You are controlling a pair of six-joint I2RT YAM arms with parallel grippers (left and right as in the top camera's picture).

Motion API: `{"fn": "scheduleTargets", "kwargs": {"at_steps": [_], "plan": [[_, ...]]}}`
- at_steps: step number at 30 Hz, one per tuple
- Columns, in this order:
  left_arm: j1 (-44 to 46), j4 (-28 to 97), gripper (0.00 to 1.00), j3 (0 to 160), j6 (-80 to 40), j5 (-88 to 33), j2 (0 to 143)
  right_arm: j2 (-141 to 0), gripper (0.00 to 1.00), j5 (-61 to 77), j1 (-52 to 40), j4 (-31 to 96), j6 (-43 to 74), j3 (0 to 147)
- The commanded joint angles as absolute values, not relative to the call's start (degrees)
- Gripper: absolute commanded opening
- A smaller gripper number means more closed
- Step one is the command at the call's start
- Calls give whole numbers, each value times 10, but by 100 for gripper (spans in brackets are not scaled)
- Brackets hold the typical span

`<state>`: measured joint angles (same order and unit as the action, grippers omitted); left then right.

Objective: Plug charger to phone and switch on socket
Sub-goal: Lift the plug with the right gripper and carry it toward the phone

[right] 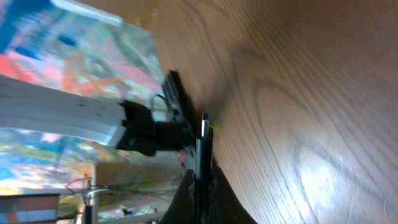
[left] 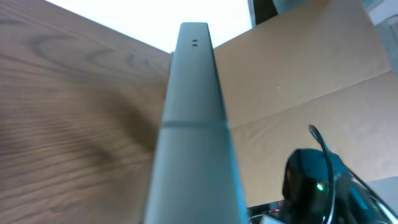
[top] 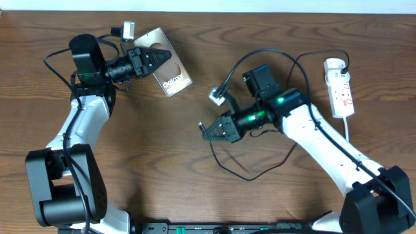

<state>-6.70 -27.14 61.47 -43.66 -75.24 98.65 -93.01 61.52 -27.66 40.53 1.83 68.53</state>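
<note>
My left gripper [top: 161, 60] is shut on the phone [top: 174, 81], a bronze slab with white "Galaxy" lettering, held tilted above the table at the back left. In the left wrist view only the phone's grey edge [left: 193, 124] shows, running away from the camera. My right gripper [top: 207, 132] is shut on the charger's connector tip [right: 203, 134], which sticks out past the fingers [right: 202, 186] toward the left. The thin black charger cable [top: 250, 177] loops over the table and runs to the white socket [top: 340, 91] at the right.
The socket's thick white cord [top: 346, 130] runs down toward the front right. The left arm [right: 149, 130] shows ahead of the connector in the right wrist view. A cardboard surface [left: 298, 81] stands beyond the table's right side.
</note>
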Motion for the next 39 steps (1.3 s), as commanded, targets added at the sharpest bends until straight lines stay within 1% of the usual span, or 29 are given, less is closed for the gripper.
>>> {"fn": "scheduleTargets", "kwargs": {"at_steps": [1, 8, 12, 21, 25, 39], "plan": [[-70, -294, 7, 621, -482, -776, 987, -954, 1, 720, -254, 378, -2, 694], [-70, -295, 7, 621, -484, -776, 987, -1047, 1, 809, -248, 284, 39, 694], [-79, -310, 7, 621, -484, -810, 987, -1097, 1, 871, -251, 186, 73, 694], [-117, -321, 8, 621, -483, -896, 987, -1107, 1, 895, -269, -17, 227, 694], [-120, -320, 7, 621, -484, -900, 987, -1107, 1, 895, -284, -83, 280, 694], [-117, -321, 7, 621, -483, -900, 987, -1108, 1, 877, -293, -105, 286, 694]]}}
